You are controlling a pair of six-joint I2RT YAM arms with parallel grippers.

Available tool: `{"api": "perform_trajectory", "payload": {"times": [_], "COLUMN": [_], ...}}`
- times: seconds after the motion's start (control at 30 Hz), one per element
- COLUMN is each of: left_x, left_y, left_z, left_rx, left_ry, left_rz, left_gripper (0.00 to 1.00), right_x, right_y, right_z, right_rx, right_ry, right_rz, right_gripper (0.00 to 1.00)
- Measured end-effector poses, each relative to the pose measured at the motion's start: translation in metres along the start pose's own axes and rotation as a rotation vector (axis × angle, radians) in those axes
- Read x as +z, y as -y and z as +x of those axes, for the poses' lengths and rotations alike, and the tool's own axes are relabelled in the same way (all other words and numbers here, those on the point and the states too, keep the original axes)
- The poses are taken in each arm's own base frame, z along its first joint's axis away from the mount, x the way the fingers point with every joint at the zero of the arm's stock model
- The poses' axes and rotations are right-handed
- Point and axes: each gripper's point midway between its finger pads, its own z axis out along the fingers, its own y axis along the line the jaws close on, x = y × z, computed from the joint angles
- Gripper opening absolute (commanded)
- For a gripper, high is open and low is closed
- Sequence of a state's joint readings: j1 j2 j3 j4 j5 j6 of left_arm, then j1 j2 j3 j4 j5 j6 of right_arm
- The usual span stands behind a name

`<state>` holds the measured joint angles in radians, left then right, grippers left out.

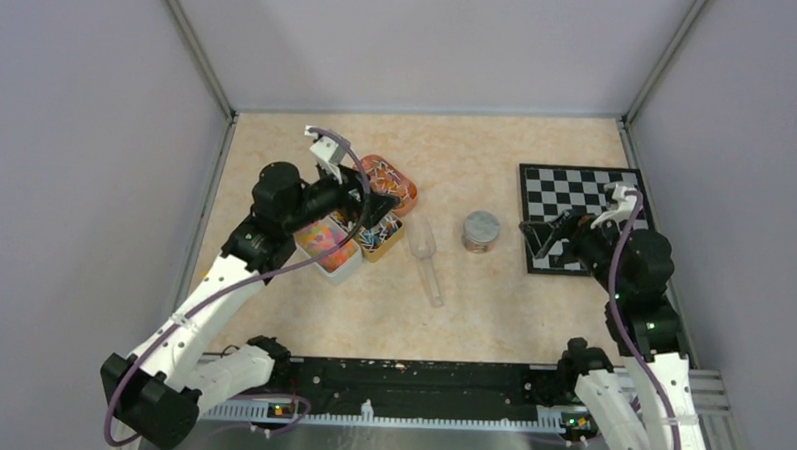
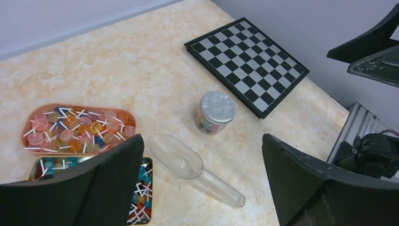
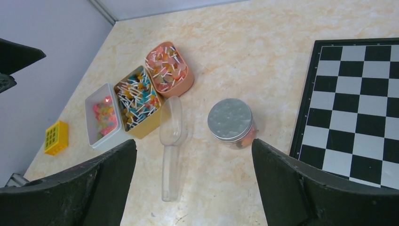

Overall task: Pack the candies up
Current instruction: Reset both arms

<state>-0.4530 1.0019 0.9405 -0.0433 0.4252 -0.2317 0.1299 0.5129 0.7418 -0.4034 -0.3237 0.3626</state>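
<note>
On the beige table (image 3: 263, 37), far right, a chessboard (image 3: 357, 103); above its near-left edge the right gripper (image 3: 194, 141), spread wide, empty. Over the yellow lollipop tray (image 3: 146, 125), next to the orange lollipop tray (image 3: 187, 84), the left gripper (image 2: 202, 141), also wide, holding nothing. Beside the trays a white tub (image 3: 89, 127), then a clear scoop (image 3: 170, 120) and a silver-lidded jar (image 3: 230, 120). Inside the tub, the candies (image 3: 104, 117)

Table (image 1: 457, 147) — scoop (image 1: 428, 261), jar (image 1: 481, 231), chessboard (image 1: 576, 196), tubs (image 3: 188, 84)

A chessboard (image 3: 357, 108) lies at right; an orange lollipop tray (image 3: 182, 90) sits just beside a yellow lollipop tray (image 3: 147, 128).
</note>
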Motion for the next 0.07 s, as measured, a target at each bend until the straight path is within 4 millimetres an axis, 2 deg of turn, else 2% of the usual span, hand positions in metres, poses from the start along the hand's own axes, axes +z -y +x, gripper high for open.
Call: {"api": "perform_trajectory", "payload": {"times": [0.07], "left_x": [0.0003], "left_y": [-0.0003], "left_z": [0.0002], "left_rx": [0.004], "left_ry": [0.002], "left_rz": [0.0], "left_gripper": [0.99], "right_x": [0.0008], "right_y": [0.0017], "right_z": [0.0001], "right_rx": [0.006], "right_ry": [0.0], "right_rz": [0.009], "right_gripper": [0.9]}}
